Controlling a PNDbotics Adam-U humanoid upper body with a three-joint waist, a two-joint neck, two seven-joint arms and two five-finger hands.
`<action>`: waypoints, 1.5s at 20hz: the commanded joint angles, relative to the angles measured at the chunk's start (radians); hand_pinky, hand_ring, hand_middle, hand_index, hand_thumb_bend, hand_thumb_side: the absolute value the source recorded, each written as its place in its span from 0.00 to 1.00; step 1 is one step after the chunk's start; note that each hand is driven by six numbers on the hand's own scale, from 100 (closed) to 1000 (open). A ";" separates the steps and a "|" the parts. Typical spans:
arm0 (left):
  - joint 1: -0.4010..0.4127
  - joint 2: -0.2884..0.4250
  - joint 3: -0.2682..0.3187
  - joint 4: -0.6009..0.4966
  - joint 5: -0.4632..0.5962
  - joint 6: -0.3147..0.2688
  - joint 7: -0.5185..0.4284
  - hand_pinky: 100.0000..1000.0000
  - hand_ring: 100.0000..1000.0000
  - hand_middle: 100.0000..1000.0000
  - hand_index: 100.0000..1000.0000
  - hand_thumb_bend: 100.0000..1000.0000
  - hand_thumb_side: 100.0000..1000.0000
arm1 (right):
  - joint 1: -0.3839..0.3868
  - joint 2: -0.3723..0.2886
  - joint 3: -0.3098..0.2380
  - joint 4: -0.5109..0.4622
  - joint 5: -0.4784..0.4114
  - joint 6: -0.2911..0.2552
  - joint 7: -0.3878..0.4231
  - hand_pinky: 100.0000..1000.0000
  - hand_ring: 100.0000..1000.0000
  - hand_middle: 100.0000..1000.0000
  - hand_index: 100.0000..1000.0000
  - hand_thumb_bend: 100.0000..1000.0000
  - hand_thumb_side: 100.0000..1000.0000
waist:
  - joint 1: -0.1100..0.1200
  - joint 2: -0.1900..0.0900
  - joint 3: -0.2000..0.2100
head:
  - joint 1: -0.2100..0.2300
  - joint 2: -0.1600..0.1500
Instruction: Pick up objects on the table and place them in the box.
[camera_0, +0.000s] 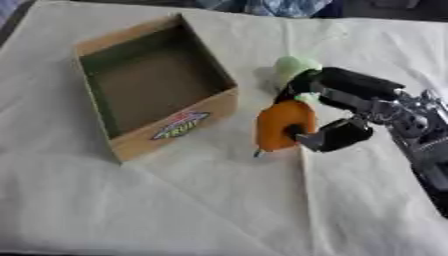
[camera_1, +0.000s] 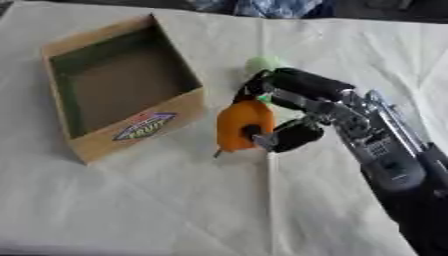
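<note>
An orange object shaped like a carrot (camera_0: 278, 125), with a separate pale green object just behind it, is just right of the cardboard box (camera_0: 175, 127). My right hand (camera_0: 346, 107) comes in from the right and is curled round it: the fingers lie over its upper end and the thumb presses its lower side. The carrot is held clear of the cloth. The box is open at the top, with nothing visible inside, and carries a coloured label on its near wall. My left hand shows in neither view.
A white creased cloth (camera_0: 201, 210) covers the table. Blue patterned fabric (camera_0: 262, 6) shows at the far edge, beyond the cloth.
</note>
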 joint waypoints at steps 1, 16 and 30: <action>-0.007 0.024 -0.002 -0.014 0.002 -0.001 -0.005 0.57 0.77 1.00 0.67 0.21 0.99 | -0.053 -0.033 0.003 -0.025 -0.007 0.008 -0.012 0.76 0.69 0.44 0.68 0.00 0.00 | 0.001 -0.023 0.002 | -0.002 -0.005; -0.004 0.024 -0.008 -0.014 0.007 0.000 -0.014 0.57 0.77 1.00 0.67 0.21 0.99 | -0.389 0.078 0.064 0.138 0.069 0.025 -0.027 0.77 0.70 0.45 0.69 0.00 0.00 | 0.001 -0.029 0.009 | -0.013 -0.002; -0.007 0.017 -0.016 -0.014 0.017 0.004 -0.025 0.57 0.77 1.00 0.67 0.20 0.99 | -0.636 0.289 0.093 0.497 0.197 -0.021 -0.082 0.78 0.71 0.45 0.69 0.00 0.00 | 0.003 -0.023 0.025 | -0.045 -0.009</action>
